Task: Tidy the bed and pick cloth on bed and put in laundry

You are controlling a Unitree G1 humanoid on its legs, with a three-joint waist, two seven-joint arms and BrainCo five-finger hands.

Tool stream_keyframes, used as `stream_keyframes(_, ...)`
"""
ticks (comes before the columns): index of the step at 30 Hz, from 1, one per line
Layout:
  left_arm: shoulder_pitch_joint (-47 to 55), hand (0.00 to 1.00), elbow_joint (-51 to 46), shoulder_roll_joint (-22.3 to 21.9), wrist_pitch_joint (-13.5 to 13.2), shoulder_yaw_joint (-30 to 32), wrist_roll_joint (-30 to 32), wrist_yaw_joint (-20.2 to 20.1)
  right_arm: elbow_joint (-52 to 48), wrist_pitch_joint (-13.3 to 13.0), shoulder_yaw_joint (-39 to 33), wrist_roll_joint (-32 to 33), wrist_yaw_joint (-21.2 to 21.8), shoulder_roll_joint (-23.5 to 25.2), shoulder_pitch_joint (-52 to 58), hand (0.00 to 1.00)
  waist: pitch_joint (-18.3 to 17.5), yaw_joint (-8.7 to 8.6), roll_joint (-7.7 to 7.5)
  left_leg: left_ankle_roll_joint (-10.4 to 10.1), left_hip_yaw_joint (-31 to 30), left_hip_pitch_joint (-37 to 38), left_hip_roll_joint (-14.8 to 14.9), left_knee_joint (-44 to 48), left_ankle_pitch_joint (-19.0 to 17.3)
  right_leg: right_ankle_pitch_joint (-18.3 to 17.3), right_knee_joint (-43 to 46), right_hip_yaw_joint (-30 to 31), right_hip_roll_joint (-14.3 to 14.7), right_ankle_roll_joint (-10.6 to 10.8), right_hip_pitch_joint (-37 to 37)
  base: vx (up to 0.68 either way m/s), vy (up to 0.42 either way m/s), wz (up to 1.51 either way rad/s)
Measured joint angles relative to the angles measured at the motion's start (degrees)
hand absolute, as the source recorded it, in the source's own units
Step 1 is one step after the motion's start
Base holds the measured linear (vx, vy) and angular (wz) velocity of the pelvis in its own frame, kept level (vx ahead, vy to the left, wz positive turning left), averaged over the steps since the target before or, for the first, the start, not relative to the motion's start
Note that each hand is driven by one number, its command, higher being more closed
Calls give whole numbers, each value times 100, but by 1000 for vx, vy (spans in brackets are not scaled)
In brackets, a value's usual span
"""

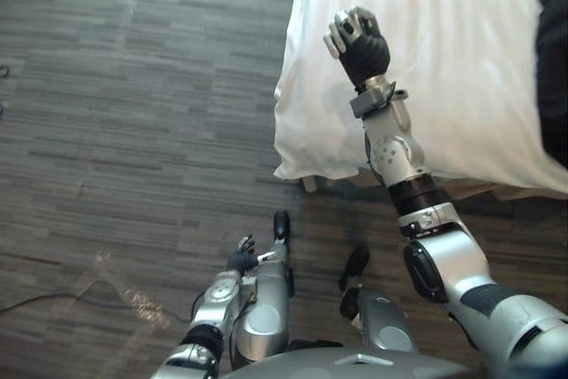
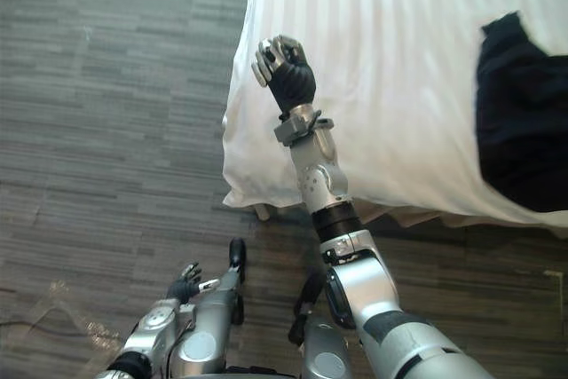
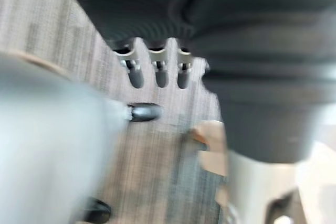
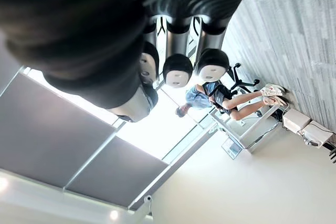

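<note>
- Cloth: a dark, crumpled piece lying on the bed, at the right edge of the right eye view. Neither hand touches it. In the left eye view just a strip of it shows, at the right border.
- Bed: covered with a white, faintly striped sheet that fills the upper right of both eye views. The sheet's corner hangs down at centre frame, and a pale wooden leg shows just below it.
- Right hand: held up on an outstretched arm, in front of the left part of the sheet and upper centre in the frame. It is well apart from the cloth, which lies far to its right.
- Its fingers are curled into a fist with the dark tips folded in, and they hold nothing.
- Past those fingers the right wrist view looks up at a ceiling and a large bright window. A person sits on an office chair beside a desk.
- Left hand: low at the bottom of the frame, left of centre, over the grey carpet and clear of the bed.
- Its fingers hang straight and relaxed, the thumb apart from them, with nothing in the hand.
</note>
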Motion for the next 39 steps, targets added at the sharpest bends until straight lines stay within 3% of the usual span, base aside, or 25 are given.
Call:
stream_keyframes(2,-478,0,6,-60,19,-160,-170,15,40,-84,-166,71,-110,-204,-67,100,71,30,135,24,-9,-336,-57,2,63,8,121,9,-85,17,-384,49,29,6)
stream_keyframes(6,-1132,0,213,-346,120,-229,-468,161,256,-553,-546,250,-279,-581,-124,100,268,27,423,-50,-7,-710,-182,6,195,-27,433,149,-257,69,-936,80,37,-1)
stream_keyframes(11,-1354,0,392,-543,375,149,-619,356,-116,-721,-572,299,-271,-599,-77,100,300,-119,492,-100,104,-899,-208,4,148,-206,900,509,-386,97,-1514,12,20,-24)
stream_keyframes(17,-1497,0,-309,-700,705,1475,-675,396,-1289,-854,-1228,892,-171,-815,895,100,320,-275,429,-28,558,-957,-229,3,-15,-432,1602,986,-509,47,-2158,0,-1,-28)
stream_keyframes(19,-1418,0,-460,-621,752,1758,-789,360,-1453,-850,-1702,1211,22,-852,1319,100,364,-463,355,-4,810,-785,-227,3,-64,-428,1654,1156,-513,52,-2154,69,-36,-48)
stream_keyframes(24,-1351,0,-498,-465,830,1822,-886,94,-1521,-722,-2474,1476,338,-1022,2677,100,389,-742,133,-5,1223,-246,-145,3,-195,-432,1634,1419,-408,47,-1826,104,-55,-44)
stream_keyframes(29,-1090,0,-501,-438,808,1578,-899,-287,-1562,-536,-2517,1573,979,-854,4096,100,293,-876,-23,-111,1527,605,3,0,-515,-569,1428,1439,-249,-3,-1021,126,-64,-33)
stream_keyframes(30,-945,0,-501,-428,807,1552,-917,-408,-1482,-485,-2494,1570,1136,-716,4462,0,243,-901,-70,-114,1536,794,39,0,-571,-586,1336,1431,-200,-5,-790,180,-64,-14)
stream_keyframes(34,-139,0,-390,-302,727,1349,-910,-655,-298,-437,-2448,1099,1363,-401,5187,0,-328,-1045,-182,-178,1489,1175,109,2,-615,-592,949,1283,-115,6,-169,208,-36,6)
stream_keyframes(39,857,0,-169,-216,559,1137,-764,-883,1271,-569,-2111,-808,1234,-93,5958,0,-1046,-1059,-149,-356,1491,1900,129,0,-745,-573,366,1103,-26,37,910,178,-6,8)
